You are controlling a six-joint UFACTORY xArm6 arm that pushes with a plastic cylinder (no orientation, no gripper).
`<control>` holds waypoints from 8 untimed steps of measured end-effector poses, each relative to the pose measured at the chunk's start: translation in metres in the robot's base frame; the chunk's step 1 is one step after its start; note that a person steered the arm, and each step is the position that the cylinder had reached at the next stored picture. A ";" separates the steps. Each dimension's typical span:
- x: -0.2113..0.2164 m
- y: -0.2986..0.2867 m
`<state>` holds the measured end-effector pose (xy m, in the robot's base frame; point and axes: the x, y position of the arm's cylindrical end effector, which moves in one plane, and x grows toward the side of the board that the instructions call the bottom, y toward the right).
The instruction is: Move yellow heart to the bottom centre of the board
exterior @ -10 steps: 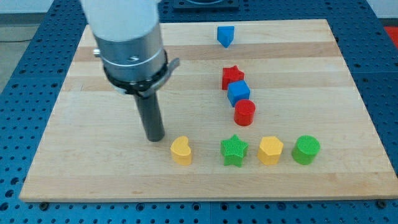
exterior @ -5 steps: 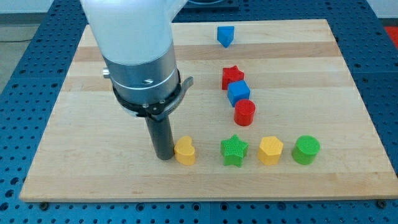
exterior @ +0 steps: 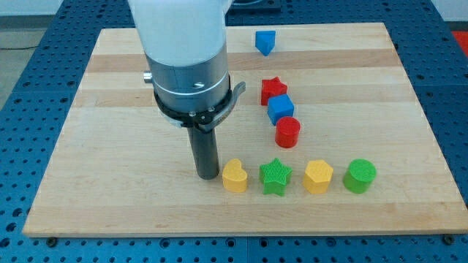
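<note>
The yellow heart lies near the board's bottom edge, about at its middle, just left of the green star. My tip stands right against the heart's left side, touching or nearly touching it. The rod rises from there into the large grey and white arm body above.
A yellow hexagon and a green cylinder continue the bottom row to the right. A red star, a blue cube and a red cylinder stand in a column above. A blue block sits at the top.
My tip has moved right along the bottom row and pushed the yellow heart right, from well left of the green star to close beside it.
</note>
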<state>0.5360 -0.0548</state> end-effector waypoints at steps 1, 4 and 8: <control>-0.013 0.000; -0.020 0.020; -0.020 0.036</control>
